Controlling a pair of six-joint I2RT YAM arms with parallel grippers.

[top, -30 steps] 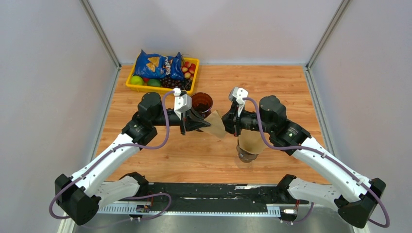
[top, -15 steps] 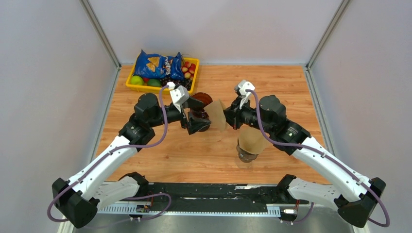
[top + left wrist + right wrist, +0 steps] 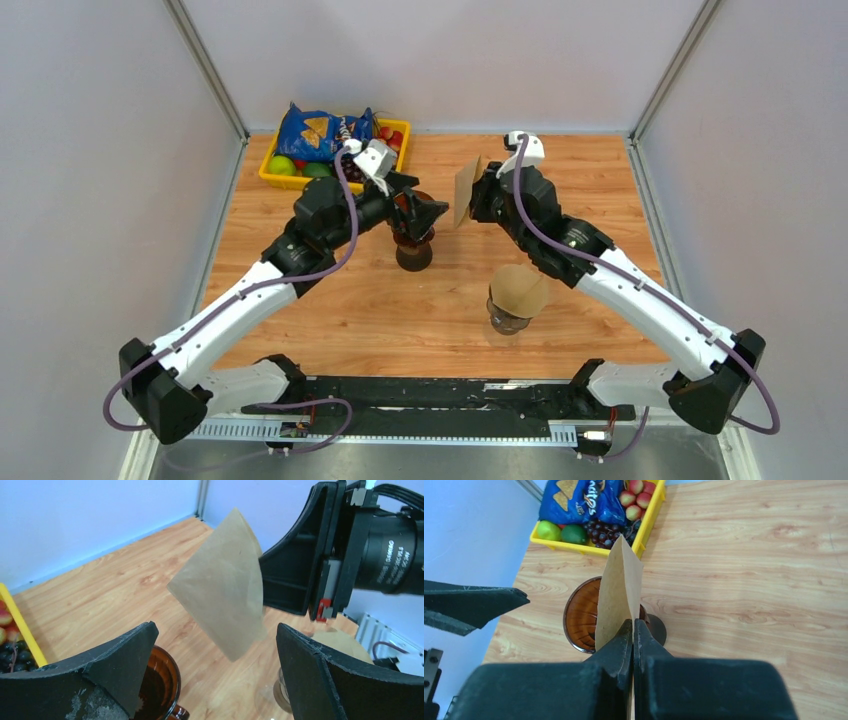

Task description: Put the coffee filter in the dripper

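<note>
My right gripper (image 3: 476, 196) is shut on a brown paper coffee filter (image 3: 465, 186) and holds it upright in the air, edge-on in the right wrist view (image 3: 619, 587). The brown glass dripper (image 3: 412, 256) stands on the table to the filter's left and lower; in the right wrist view it (image 3: 580, 614) lies behind the filter. My left gripper (image 3: 424, 209) is open and empty, hovering over the dripper. In the left wrist view the filter (image 3: 222, 597) hangs between and beyond my open fingers (image 3: 120, 655), with the dripper (image 3: 159, 680) at lower left.
A glass server topped with a stack of brown filters (image 3: 516, 292) stands nearer the front, right of centre. A yellow tray (image 3: 290, 184) with a blue chips bag (image 3: 318, 132) and fruit sits at the back left.
My left gripper let go of the filter, opened and drew back over the dripper. My right gripper carried the filter up and toward the back of the table.
</note>
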